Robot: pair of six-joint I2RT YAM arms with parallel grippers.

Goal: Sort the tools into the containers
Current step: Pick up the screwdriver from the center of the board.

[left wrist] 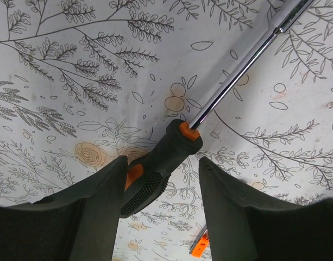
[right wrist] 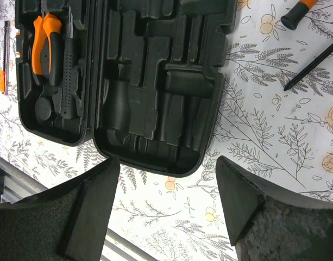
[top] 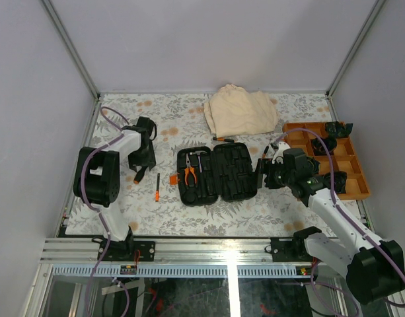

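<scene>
The black tool case (top: 217,174) lies open mid-table, with orange-handled pliers (top: 189,173) in its left half. My left gripper (top: 144,162) is open, low over a black-and-orange screwdriver (top: 140,176). In the left wrist view the screwdriver's handle (left wrist: 155,168) lies between the open fingers (left wrist: 101,212), close to the left one, and its shaft (left wrist: 237,70) points away. My right gripper (top: 265,173) is open and empty beside the case's right edge. The right wrist view shows the case (right wrist: 155,81) and the pliers (right wrist: 45,41) ahead of the gripper (right wrist: 166,201).
A slim utility knife with an orange end (top: 157,187) lies left of the case. A screwdriver (top: 223,139) lies behind it, and one (top: 264,153) lies by my right gripper. A beige cloth (top: 240,109) sits at the back. An orange compartment tray (top: 355,191) stands at the right.
</scene>
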